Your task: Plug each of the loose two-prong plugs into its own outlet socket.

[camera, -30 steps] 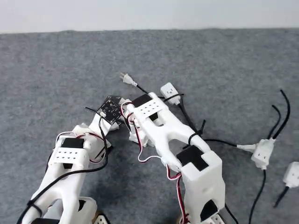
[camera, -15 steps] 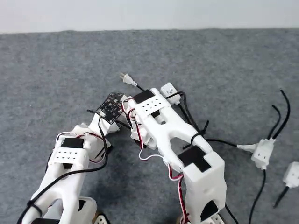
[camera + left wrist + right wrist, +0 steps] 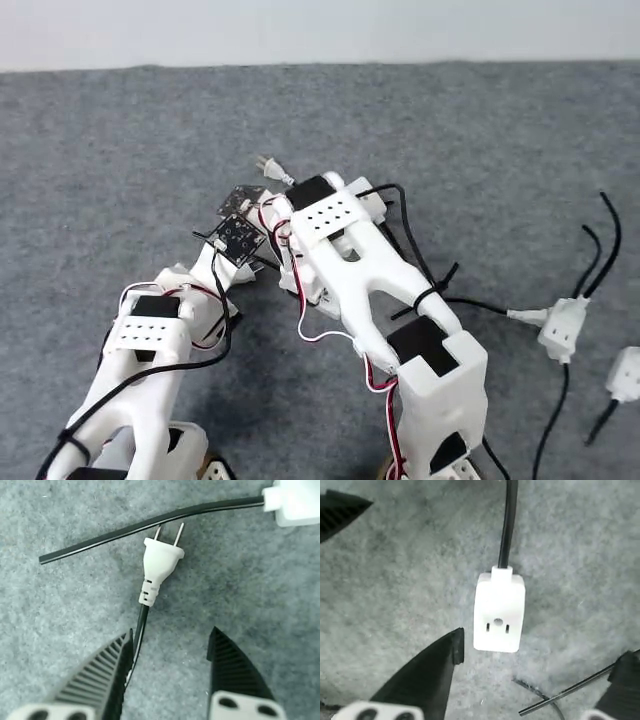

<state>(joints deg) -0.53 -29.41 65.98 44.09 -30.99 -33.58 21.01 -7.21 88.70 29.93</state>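
Over the plug [image 3: 160, 562], left tool [image 3: 172, 630] open and empty; over the socket [image 3: 499, 611], right tool [image 3: 542, 645] open and empty too

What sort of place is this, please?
Probably a robotics test bench: two white robot arms with exposed wiring over a grey felt-covered table, with a loose two-prong plug and an outlet socket laid out.
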